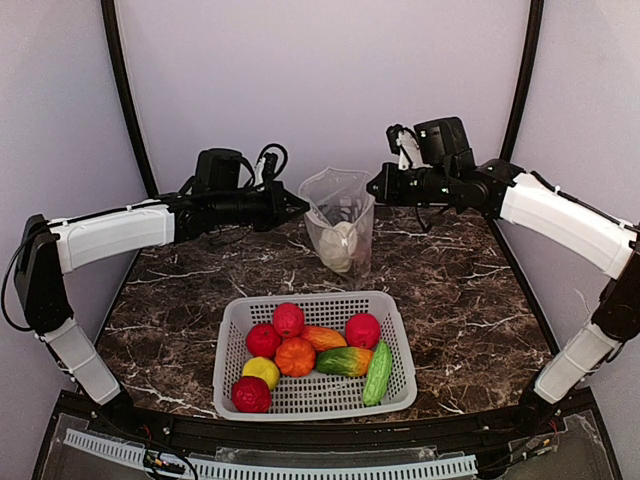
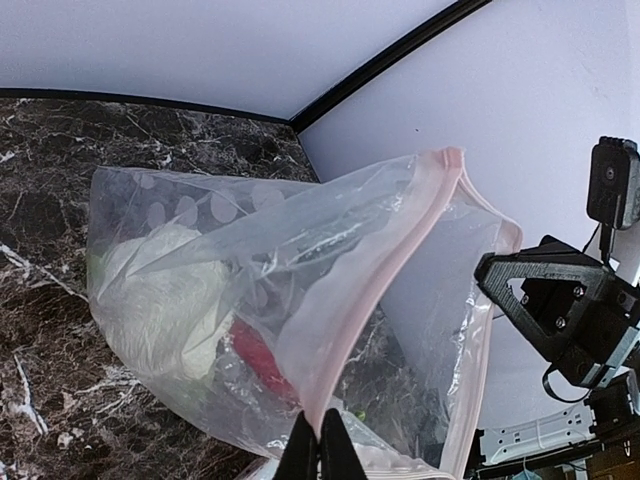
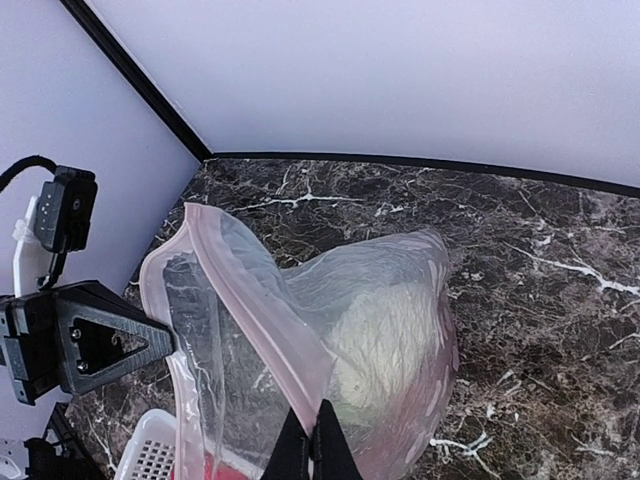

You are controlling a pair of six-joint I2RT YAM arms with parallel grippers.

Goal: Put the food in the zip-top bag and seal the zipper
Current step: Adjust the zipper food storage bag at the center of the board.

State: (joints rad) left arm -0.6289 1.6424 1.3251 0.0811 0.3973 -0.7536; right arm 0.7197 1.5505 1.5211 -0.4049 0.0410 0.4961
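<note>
The clear zip-top bag [image 1: 340, 225] stands upright at the back of the table, mouth open upward. A white cauliflower [image 1: 337, 246] lies inside it. My left gripper [image 1: 303, 205] is shut on the left side of the rim. My right gripper [image 1: 372, 187] is shut on the right side. In the left wrist view my gripper [image 2: 320, 445] pinches the pinkish zipper [image 2: 380, 270], with the cauliflower [image 2: 160, 290] behind the plastic. In the right wrist view my gripper [image 3: 312, 440] pinches the zipper [image 3: 250, 310] beside the cauliflower [image 3: 390, 335]. The other food sits in the basket.
The white slotted basket [image 1: 310, 298] stands in front of the bag. It holds several toy fruits, among them a red apple [image 1: 288, 319], an orange pumpkin [image 1: 295, 356], a yellow lemon [image 1: 261, 372] and a green cucumber [image 1: 378, 373]. Walls close in behind and at both sides.
</note>
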